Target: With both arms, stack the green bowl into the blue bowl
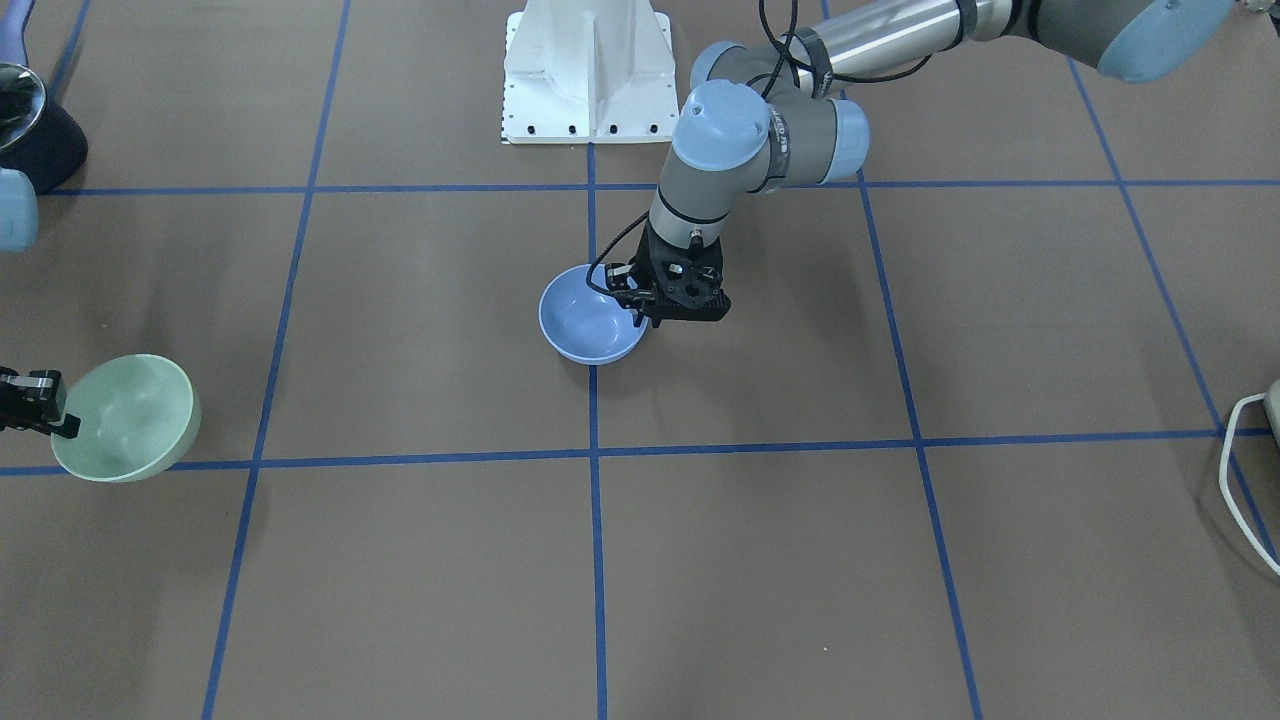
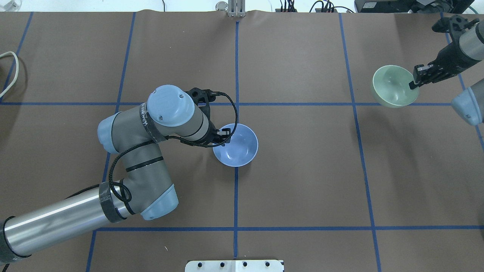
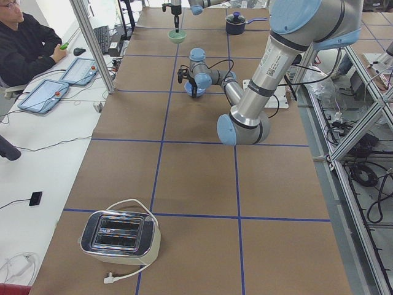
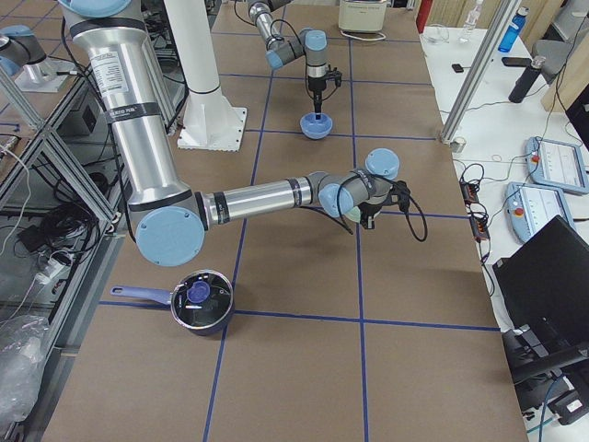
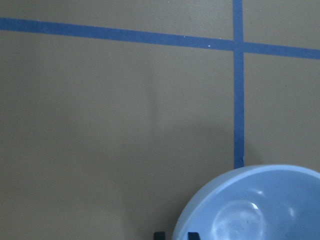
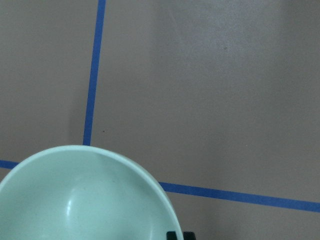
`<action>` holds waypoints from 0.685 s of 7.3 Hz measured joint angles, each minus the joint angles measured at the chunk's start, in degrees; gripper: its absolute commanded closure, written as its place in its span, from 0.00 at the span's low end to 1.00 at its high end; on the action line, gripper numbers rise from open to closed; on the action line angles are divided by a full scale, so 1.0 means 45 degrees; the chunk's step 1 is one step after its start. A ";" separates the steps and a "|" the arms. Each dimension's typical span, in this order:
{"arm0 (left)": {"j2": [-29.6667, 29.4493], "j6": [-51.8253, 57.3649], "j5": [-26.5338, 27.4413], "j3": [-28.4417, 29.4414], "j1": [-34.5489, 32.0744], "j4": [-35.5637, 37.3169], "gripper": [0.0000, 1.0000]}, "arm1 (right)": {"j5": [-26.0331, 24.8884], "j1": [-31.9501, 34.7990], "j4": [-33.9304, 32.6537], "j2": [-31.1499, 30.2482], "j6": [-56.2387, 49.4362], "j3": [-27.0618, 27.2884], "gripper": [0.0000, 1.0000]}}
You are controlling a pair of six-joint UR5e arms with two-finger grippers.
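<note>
The blue bowl point(image 1: 592, 322) sits near the table's centre on a blue tape line; it also shows in the overhead view point(image 2: 235, 145) and the left wrist view point(image 5: 255, 205). My left gripper point(image 1: 640, 312) point(image 2: 223, 138) is opening at its rim, on the side toward my left arm. The green bowl point(image 1: 125, 418) point(image 2: 395, 86) is far out on my right side, tilted and held a little above the table. My right gripper point(image 1: 65, 425) point(image 2: 413, 84) is shut on its rim. The green bowl fills the lower left of the right wrist view point(image 6: 85, 200).
The white pedestal base point(image 1: 590, 75) stands behind the blue bowl. A dark pot point(image 4: 201, 299) sits near my right arm's side. A toaster point(image 3: 120, 236) with a white cable point(image 2: 7, 71) stands at the far left end. An operator sits beyond the table.
</note>
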 measured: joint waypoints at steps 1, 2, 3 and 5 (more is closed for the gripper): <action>0.0128 0.0240 -0.0113 -0.0486 -0.0227 0.0063 0.13 | 0.0034 -0.0002 -0.0172 0.0202 0.0483 0.0177 1.00; 0.0530 0.0737 -0.0585 -0.1169 -0.0795 0.0144 0.11 | 0.0054 -0.0093 -0.0381 0.0393 0.1119 0.0491 1.00; 0.1154 0.1428 -0.1549 -0.1845 -0.1728 0.0178 0.09 | 0.0024 -0.0423 -0.0573 0.0530 0.2109 0.1011 1.00; 0.2706 0.3338 -0.3419 -0.2954 -0.3992 0.0186 0.03 | -0.0432 -0.1677 -0.0687 0.0844 0.4837 0.2237 1.00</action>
